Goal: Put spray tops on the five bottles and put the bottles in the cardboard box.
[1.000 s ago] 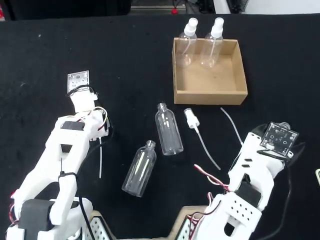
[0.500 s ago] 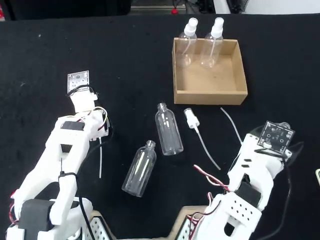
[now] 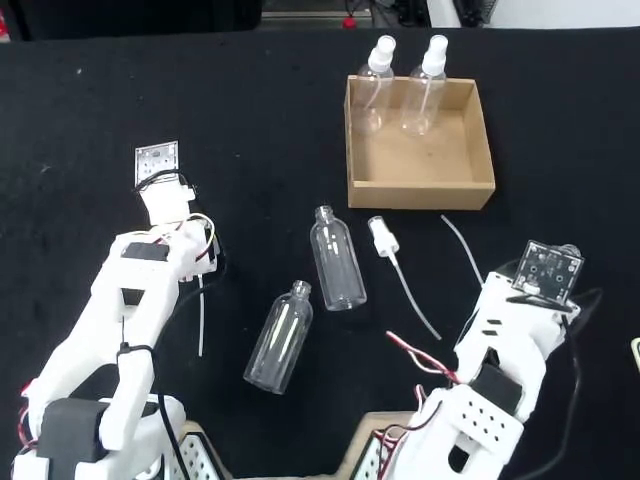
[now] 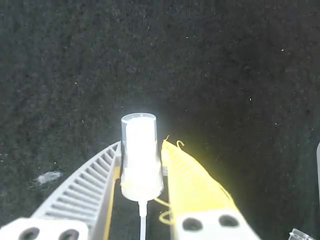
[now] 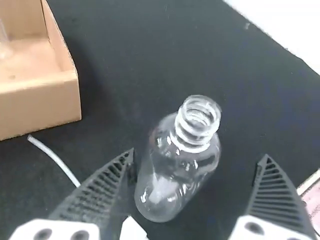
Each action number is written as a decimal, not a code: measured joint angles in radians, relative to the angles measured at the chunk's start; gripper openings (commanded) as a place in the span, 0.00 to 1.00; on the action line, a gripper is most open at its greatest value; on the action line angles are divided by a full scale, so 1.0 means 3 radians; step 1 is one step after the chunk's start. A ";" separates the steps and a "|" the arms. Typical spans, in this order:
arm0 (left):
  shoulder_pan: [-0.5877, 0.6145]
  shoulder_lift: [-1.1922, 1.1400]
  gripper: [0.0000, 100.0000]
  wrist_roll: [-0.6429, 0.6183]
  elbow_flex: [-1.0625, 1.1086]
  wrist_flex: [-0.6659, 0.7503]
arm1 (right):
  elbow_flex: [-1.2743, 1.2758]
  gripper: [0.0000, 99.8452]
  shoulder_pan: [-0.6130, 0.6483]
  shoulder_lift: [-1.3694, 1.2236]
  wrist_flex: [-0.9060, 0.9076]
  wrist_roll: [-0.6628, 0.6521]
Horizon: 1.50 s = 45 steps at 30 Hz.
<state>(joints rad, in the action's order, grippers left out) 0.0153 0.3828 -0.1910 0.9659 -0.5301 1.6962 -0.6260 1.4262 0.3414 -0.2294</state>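
Black cloth [image 3: 250, 120] covers the table. At left, the left gripper [image 4: 141, 150] pinches a spray top [image 4: 139, 130], ready for fitting. At centre, a lower bottle [image 3: 280, 337] and an upper bottle [image 3: 337, 258] lie uncapped beside a loose top [image 3: 383, 238]. Upper right, the box [image 3: 420, 190] holds two capped bottles [image 3: 375, 90]. Lower right, the right gripper [image 5: 196, 156] has its jaws spread around an upright bottle [image 5: 175, 175], likely to steady it.

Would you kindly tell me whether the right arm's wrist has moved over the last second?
Yes, slightly: in the high view the right arm's wrist has drifted leftward and up, closer to the cardboard box.
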 measured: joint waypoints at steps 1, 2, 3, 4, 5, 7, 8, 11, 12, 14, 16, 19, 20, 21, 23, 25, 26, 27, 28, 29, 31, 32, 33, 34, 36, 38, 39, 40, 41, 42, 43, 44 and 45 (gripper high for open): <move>0.0000 0.0000 0.03 0.0000 0.0000 0.0000 | 0.0000 0.34 0.0000 0.0000 -0.0020 0.0000; 0.0000 0.0000 0.03 0.0000 0.0000 0.0000 | 0.0000 0.34 0.0000 0.0000 -0.0031 0.0000; 0.0000 0.0000 0.03 0.0000 0.0000 0.0000 | 0.0000 0.34 0.0000 0.0000 -0.0031 0.0000; 0.0000 0.0000 0.03 0.0000 0.0000 0.0000 | 0.0000 0.34 0.0000 0.0000 -0.0031 0.0000; 0.0000 0.0000 0.03 0.0000 0.0000 0.0000 | -0.0005 0.34 0.0000 0.0000 -0.0005 0.0000; 0.0000 0.0000 0.03 0.0000 0.0000 0.0000 | -0.0015 0.34 0.0000 0.0000 0.0113 0.0000; 0.0000 0.0000 0.03 0.0000 0.0000 0.0000 | -0.0051 0.34 0.0000 0.0000 0.0164 0.0000; 0.0000 0.0000 0.03 0.0000 0.0000 0.0000 | -0.0102 0.34 0.0000 0.0000 0.0230 0.0000; 0.0000 0.0000 0.03 0.0000 0.0000 0.0000 | -0.0102 0.34 0.0000 0.0000 0.0230 0.0000; 0.0000 0.0000 0.03 0.0000 0.0020 0.0000 | -0.0107 0.34 0.0000 0.0000 0.0230 0.0000; 0.0000 0.0000 0.03 0.0000 0.0036 0.0000 | -0.0107 0.34 0.0000 0.0000 0.0235 0.0000; 0.0000 0.0000 0.03 0.0000 0.0036 0.0000 | -0.0113 0.34 0.0000 0.0000 0.0256 -0.0015; 0.0000 0.0000 0.03 0.0000 0.0036 0.0000 | -0.0153 0.34 0.0000 -0.0015 0.0271 -0.0015; 0.0000 0.0000 0.03 0.0000 0.0036 0.0000 | -0.0230 0.34 0.0000 -0.0077 0.0297 -0.0015; 0.0000 0.0000 0.03 0.0000 0.0036 0.0000 | -0.0409 0.34 0.0000 -0.0292 0.0389 -0.0015; 0.0000 0.0000 0.03 0.0000 0.0036 0.0000 | -0.0614 0.34 0.0000 -0.0573 0.0419 -0.0015; 0.0000 0.0000 0.03 0.0000 0.0036 0.0000 | -0.0696 0.34 0.0000 -0.0716 0.0419 -0.0015; 0.0000 0.0000 0.03 0.0000 0.0036 0.0000 | -0.0752 0.34 0.0000 -0.0869 0.0404 -0.0015; 0.0000 0.0000 0.03 0.0000 0.0036 0.0000 | -0.0772 0.34 0.0000 -0.1028 0.0363 -0.0015; 0.0000 0.0000 0.03 0.0000 0.0036 0.0000 | -0.0772 0.34 0.0000 -0.1156 0.0281 -0.0015; 0.0000 0.0000 0.03 0.0000 0.0036 0.0000 | -0.0772 0.34 0.0000 -0.1345 0.0123 -0.0015; 0.0000 0.0000 0.03 0.0000 0.0036 0.0000 | -0.0772 0.34 0.0000 -0.1376 0.0041 -0.0015; 0.0000 0.0000 0.03 0.0000 0.0036 0.0000 | -0.0772 0.34 0.0000 -0.1376 -0.0031 -0.0015; 0.0000 0.0000 0.03 0.0000 0.0036 0.0000 | -0.0747 0.34 0.0000 -0.1376 -0.0107 -0.0015; 0.0000 0.0000 0.03 0.0000 0.0036 0.0000 | -0.0670 0.34 0.0000 -0.1376 -0.0220 -0.0015; 0.0000 0.0000 0.03 0.0000 0.0036 0.0000 | -0.0624 0.34 0.0000 -0.1376 -0.0302 -0.0015; 0.0000 0.0000 0.03 0.0000 0.0036 0.0000 | -0.0609 0.34 0.0000 -0.1376 -0.0322 -0.0015; 0.0000 0.0000 0.03 0.0000 0.0036 0.0000 | -0.0609 0.34 0.0000 -0.1366 -0.0322 -0.0015; 0.0000 0.0000 0.03 0.0000 0.0036 0.0000 | -0.0604 0.33 0.0000 -0.1335 -0.0322 -0.0015; 0.0000 0.0000 0.03 0.0000 0.0036 0.0000 | -0.0588 0.31 0.0000 -0.1330 -0.0322 -0.0015; 0.0000 0.0000 0.03 0.0000 0.0036 0.0000 | -0.0588 0.28 0.0000 -0.1330 -0.0322 -0.0015; 0.0000 0.0000 0.03 0.0000 0.0036 0.0000 | -0.0588 0.26 0.0000 -0.1330 -0.0322 -0.0015; 0.0000 0.0000 0.03 0.0000 0.0036 0.0000 | -0.0588 0.23 0.0000 -0.1320 -0.0322 -0.0015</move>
<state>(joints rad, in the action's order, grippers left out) 0.0153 0.3828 -0.1910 0.9766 -0.5301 1.5198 -0.6260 1.0303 0.2447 -0.2340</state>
